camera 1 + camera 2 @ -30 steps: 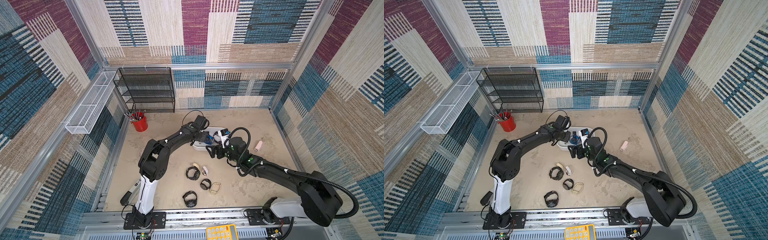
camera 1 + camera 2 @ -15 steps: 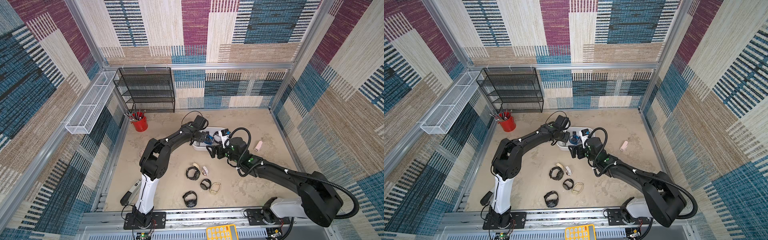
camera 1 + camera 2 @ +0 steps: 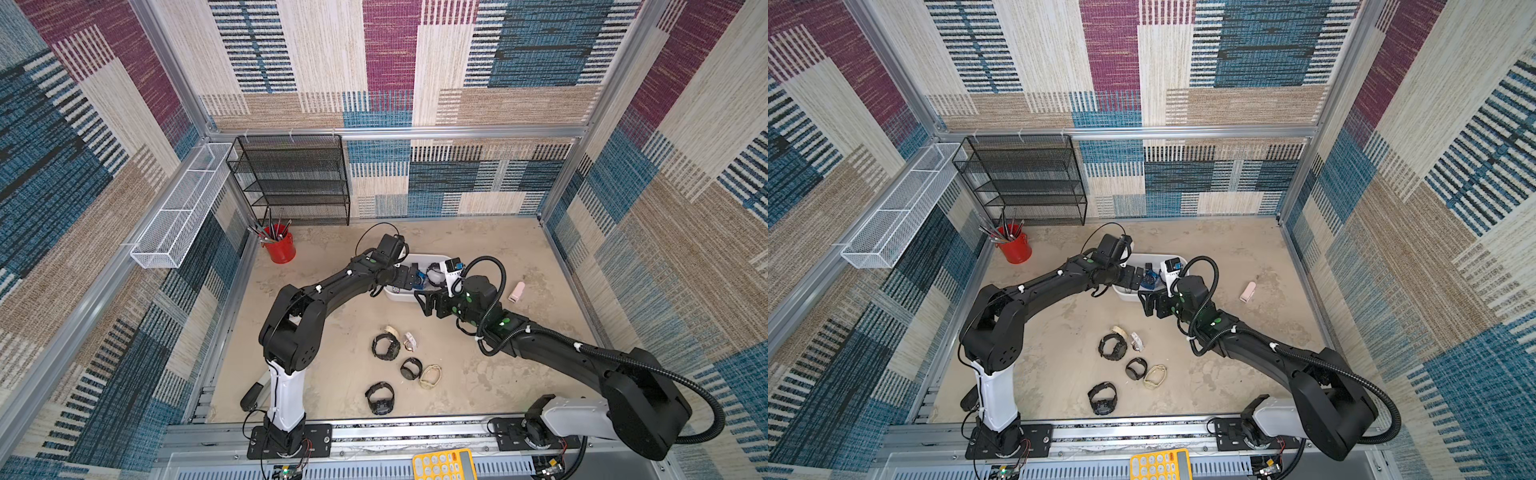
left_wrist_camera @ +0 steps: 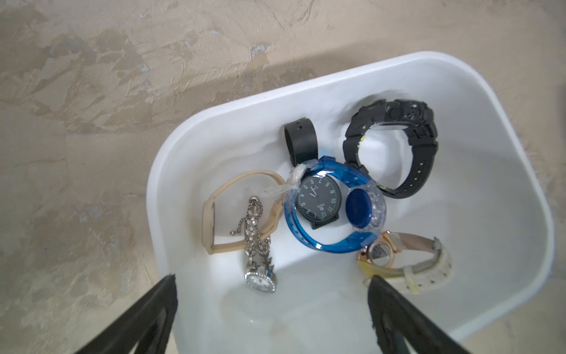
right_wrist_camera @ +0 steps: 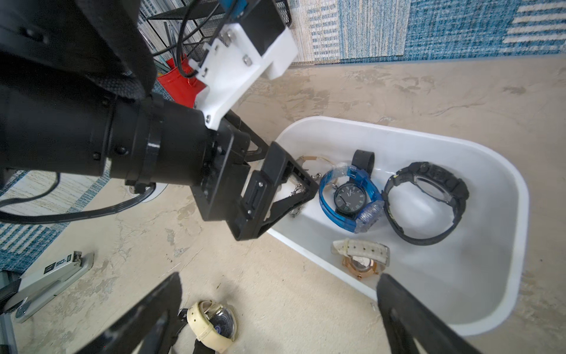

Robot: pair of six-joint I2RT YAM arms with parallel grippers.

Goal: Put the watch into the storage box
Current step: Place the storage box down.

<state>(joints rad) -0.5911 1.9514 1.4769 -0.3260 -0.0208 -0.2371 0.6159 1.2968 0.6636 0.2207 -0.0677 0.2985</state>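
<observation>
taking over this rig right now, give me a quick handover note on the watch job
Left tool: open, empty, over the storage box.
Right tool: open, empty, at the box's edge.
Done: several watches lie in the box, among them the blue watch and the black chunky watch.
Left: loose watches, at least five, lie on the table between the box and the arm bases. None is gripped.
</observation>
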